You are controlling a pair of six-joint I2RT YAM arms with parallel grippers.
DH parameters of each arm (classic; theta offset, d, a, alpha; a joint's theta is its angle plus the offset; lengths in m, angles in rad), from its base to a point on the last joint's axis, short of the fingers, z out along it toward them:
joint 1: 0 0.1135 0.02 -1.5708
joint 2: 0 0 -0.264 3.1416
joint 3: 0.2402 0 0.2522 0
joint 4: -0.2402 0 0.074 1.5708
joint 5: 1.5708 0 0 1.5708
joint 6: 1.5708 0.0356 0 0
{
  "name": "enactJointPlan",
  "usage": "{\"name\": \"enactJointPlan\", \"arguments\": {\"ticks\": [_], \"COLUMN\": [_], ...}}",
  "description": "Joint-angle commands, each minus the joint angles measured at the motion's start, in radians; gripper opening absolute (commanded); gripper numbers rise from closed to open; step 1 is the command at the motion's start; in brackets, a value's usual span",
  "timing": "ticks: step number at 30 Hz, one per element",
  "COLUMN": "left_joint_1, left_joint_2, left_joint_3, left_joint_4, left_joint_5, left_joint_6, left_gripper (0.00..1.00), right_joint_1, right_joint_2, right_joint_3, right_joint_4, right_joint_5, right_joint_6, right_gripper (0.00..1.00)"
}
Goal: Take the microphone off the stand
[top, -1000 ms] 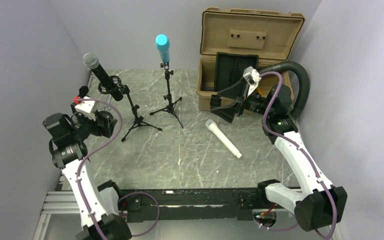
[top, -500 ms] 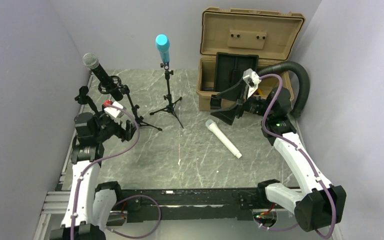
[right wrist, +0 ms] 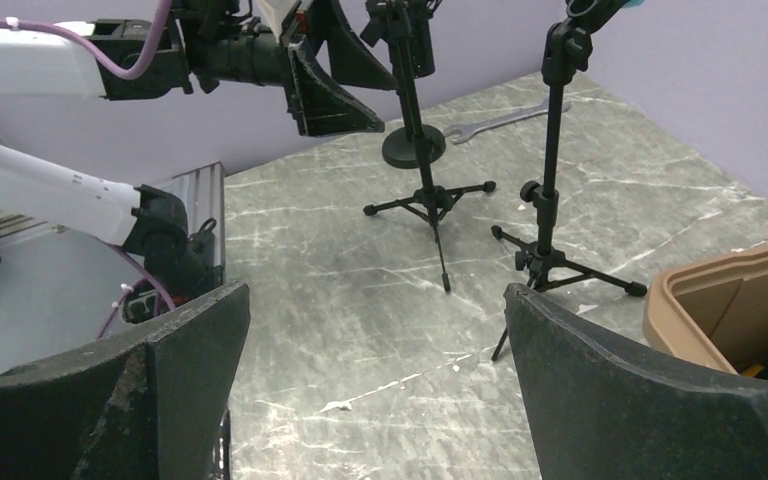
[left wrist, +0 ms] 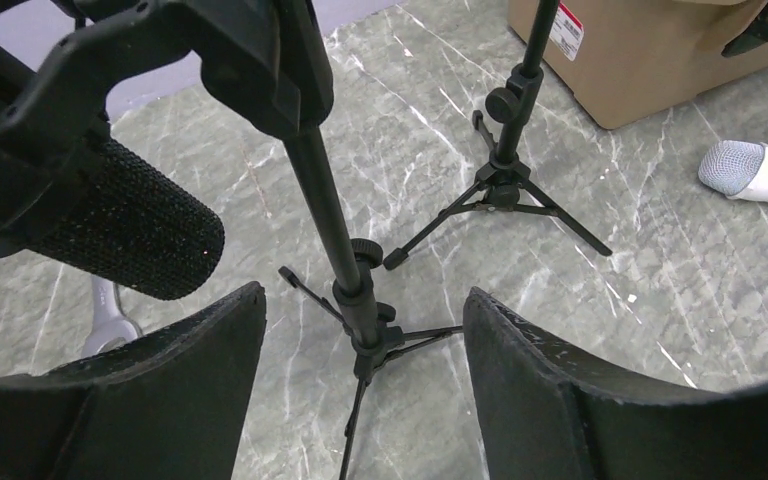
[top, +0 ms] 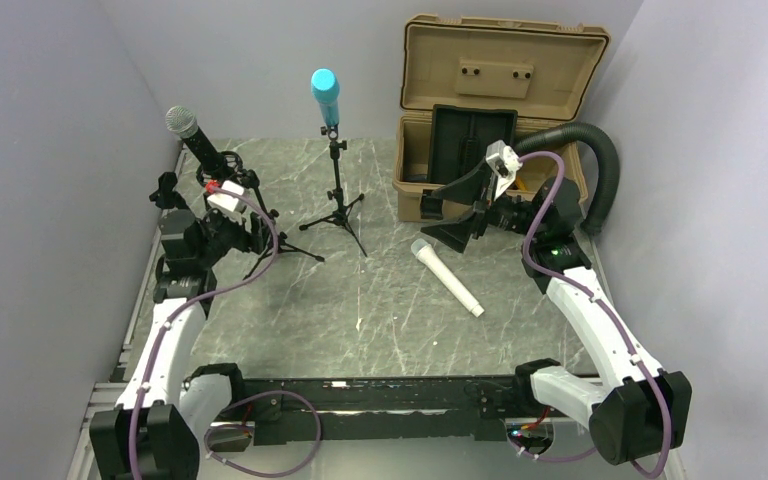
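A black microphone (top: pixel 200 145) with a silver mesh head sits tilted in the clip of a black tripod stand (top: pixel 267 222) at the back left. My left gripper (top: pixel 252 238) is open just in front of that stand, below the microphone, holding nothing. In the left wrist view the stand's pole (left wrist: pixel 343 255) runs up between my open fingers (left wrist: pixel 170 390), and the microphone's dark textured end (left wrist: pixel 130 235) hangs at the left under the clip (left wrist: pixel 245 60). My right gripper (top: pixel 450 212) is open and empty, in the air in front of the tan case.
A blue microphone (top: pixel 325 95) stands upright on a second tripod stand (top: pixel 338 195) at the back centre. A white microphone (top: pixel 447 278) lies on the marble table. An open tan case (top: pixel 500 60) and a black hose (top: pixel 600 160) are at the back right. A wrench (right wrist: pixel 500 120) lies by the far wall.
My left arm has swung from the left wall in toward the black microphone's stand, its gripper now facing the pole. My right gripper has shifted only slightly.
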State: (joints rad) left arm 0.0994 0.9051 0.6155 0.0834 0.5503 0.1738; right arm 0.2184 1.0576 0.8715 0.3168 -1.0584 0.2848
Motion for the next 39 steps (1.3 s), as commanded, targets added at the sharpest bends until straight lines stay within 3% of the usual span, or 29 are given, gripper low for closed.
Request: {"name": "enactJointPlan", "arguments": {"ticks": [1,14,25,34,37,39], "left_joint_1": [-0.010,-0.036,-0.044,-0.045,-0.046,-0.046], "left_joint_2": [0.041,0.141,0.227,0.230,0.202,0.176], "left_joint_3": [0.023,0.074,0.087,0.064,0.049,0.038], "left_joint_4": [0.097,0.165,0.275,0.292,0.262,0.240], "left_joint_5": [-0.007,-0.014,-0.014,0.028,0.040,0.059], "left_joint_6": [-0.056,-0.089,-0.089,-0.068,-0.048,-0.032], "left_gripper": [0.73,0.66,0.51,0.21,0.01,0.00], "right_joint_1": [-0.004,-0.004,-0.003,-0.004,-0.003,-0.003], "right_joint_2": [-0.019,-0.015,-0.019,-0.033,-0.032,-0.030], "right_joint_3": [-0.002,-0.007,-0.014,-0.030,-0.032,-0.031], "right_joint_4": [0.063,0.062,0.055,0.037,0.039,0.040], "right_joint_5": [-0.024,-0.023,-0.022,-0.010,-0.010,-0.011], "right_joint_6": [0.005,0.001,-0.007,-0.031,-0.030,-0.032], "right_gripper": [1.00,1.00,1.00,1.00,1.00,1.00]}}
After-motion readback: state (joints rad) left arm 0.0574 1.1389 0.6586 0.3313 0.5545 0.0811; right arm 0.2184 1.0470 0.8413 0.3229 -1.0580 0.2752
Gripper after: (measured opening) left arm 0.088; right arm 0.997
